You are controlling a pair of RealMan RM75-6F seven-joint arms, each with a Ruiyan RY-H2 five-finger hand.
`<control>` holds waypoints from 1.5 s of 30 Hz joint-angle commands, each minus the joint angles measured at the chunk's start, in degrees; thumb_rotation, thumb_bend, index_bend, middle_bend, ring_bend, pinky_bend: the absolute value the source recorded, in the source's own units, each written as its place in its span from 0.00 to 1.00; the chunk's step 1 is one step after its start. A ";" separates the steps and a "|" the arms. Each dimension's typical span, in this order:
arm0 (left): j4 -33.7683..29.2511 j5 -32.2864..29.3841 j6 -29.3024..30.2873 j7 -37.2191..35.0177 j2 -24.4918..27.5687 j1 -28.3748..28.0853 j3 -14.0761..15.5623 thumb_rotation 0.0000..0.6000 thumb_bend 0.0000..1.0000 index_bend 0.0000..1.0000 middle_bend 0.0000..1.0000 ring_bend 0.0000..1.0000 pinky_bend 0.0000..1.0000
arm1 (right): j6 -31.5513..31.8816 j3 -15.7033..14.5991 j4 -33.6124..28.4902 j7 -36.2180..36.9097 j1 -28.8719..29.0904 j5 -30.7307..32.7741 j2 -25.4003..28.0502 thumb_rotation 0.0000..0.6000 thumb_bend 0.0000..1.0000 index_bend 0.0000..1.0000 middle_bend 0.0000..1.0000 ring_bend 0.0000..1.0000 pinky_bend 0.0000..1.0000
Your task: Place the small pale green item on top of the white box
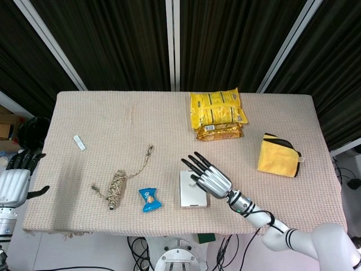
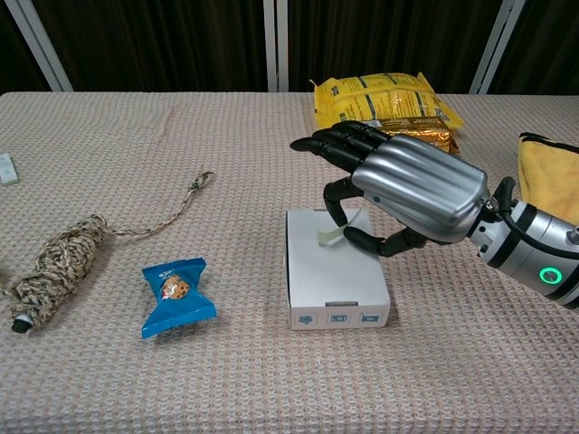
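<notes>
Beige woven tablecloth (image 2: 226, 380) | your right hand (image 2: 407, 194) pinches the pale green item (image 2: 333, 232) just over the white box (image 2: 333, 271) | step: placing | next: lower, part thumb and finger | left hand (image 1: 16, 183) idle, spread.

Right hand (image 1: 210, 179) hovers over the white box (image 1: 190, 192); blue snack packet (image 1: 149, 199) just left of the box, yellow bags (image 1: 218, 114) well behind it.

Box (image 2: 333, 271) mid-table; snack packet (image 2: 177, 293) left of it; rope bundle (image 2: 56, 268) farther left.
</notes>
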 commanded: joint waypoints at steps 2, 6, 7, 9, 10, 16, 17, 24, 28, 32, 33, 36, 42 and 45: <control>-0.16 0.17 0.26 0.23 0.09 0.08 0.03 1.00 0.06 0.20 0.12 0.08 0.14 | -0.08 -0.27 -1.03 -0.43 0.11 -0.03 0.56 1.00 0.38 0.56 0.00 0.00 0.00; -0.29 0.24 0.33 0.32 0.16 0.09 0.04 1.00 0.06 0.20 0.12 0.08 0.14 | -0.10 -0.54 -2.00 -0.64 0.06 -0.01 1.20 1.00 0.37 0.54 0.00 0.00 0.00; -0.30 0.21 0.28 0.33 0.16 0.08 0.03 1.00 0.06 0.20 0.12 0.08 0.14 | -0.16 -0.63 -2.19 -0.69 0.06 -0.01 1.35 1.00 0.37 0.54 0.00 0.00 0.00; -0.31 0.20 0.17 0.36 0.12 0.03 0.04 1.00 0.06 0.20 0.12 0.08 0.14 | -0.21 -0.78 -2.66 -0.86 0.03 -0.01 1.70 1.00 0.36 0.53 0.00 0.00 0.00; -0.31 0.21 0.14 0.36 0.09 0.01 0.04 1.00 0.06 0.20 0.12 0.08 0.14 | -0.17 -0.83 -2.83 -0.93 -0.01 0.00 1.81 1.00 0.36 0.53 0.00 0.00 0.00; -0.38 0.26 0.09 0.54 0.06 -0.04 0.07 1.00 0.06 0.20 0.12 0.08 0.14 | 0.22 -1.25 -3.97 -1.23 -0.31 -0.20 2.64 1.00 0.36 0.53 0.00 0.00 0.00; -0.40 0.28 0.12 0.56 0.05 -0.04 0.07 1.00 0.06 0.20 0.12 0.08 0.14 | 0.21 -1.41 -4.19 -1.24 -0.34 -0.29 2.85 1.00 0.36 0.53 0.00 0.00 0.00; -0.45 0.41 0.27 0.64 0.05 0.04 0.14 1.00 0.06 0.20 0.12 0.08 0.14 | 0.69 -3.02 -6.83 -1.55 -1.13 -1.20 5.26 1.00 0.33 0.52 0.00 0.00 0.00; -0.40 0.38 0.23 0.63 0.01 0.06 0.18 1.00 0.06 0.20 0.12 0.08 0.14 | 1.69 -3.62 -8.75 -2.03 -1.88 -1.75 6.69 1.00 0.33 0.51 0.00 0.00 0.00; -0.38 0.56 0.17 0.64 -0.10 -0.03 0.22 1.00 0.06 0.20 0.12 0.08 0.14 | 1.44 -4.01 -10.15 -1.94 -2.02 -2.02 7.55 1.00 0.33 0.49 0.00 0.00 0.00; -0.39 0.59 0.14 0.64 -0.13 -0.05 0.24 1.00 0.06 0.20 0.12 0.08 0.14 | 1.20 -4.13 -10.43 -1.65 -1.95 -2.06 7.75 1.00 0.35 0.48 0.00 0.00 0.00; -0.40 0.65 0.14 0.65 -0.16 -0.04 0.30 1.00 0.06 0.20 0.12 0.08 0.14 | 0.76 -4.27 -11.92 2.19 -2.12 -1.12 8.10 0.66 0.65 0.46 0.00 0.00 0.00; -0.30 0.32 0.11 0.61 -0.08 0.05 0.21 1.00 0.06 0.20 0.12 0.08 0.14 | 3.56 -3.43 -10.14 4.05 -3.03 -1.38 7.62 0.53 0.89 0.45 0.00 0.00 0.00; -0.17 0.34 -0.16 0.49 -0.16 -0.08 0.24 1.00 0.06 0.20 0.12 0.08 0.14 | 3.38 -3.54 -9.78 5.43 -3.41 -0.89 7.26 0.53 0.91 0.47 0.00 0.00 0.00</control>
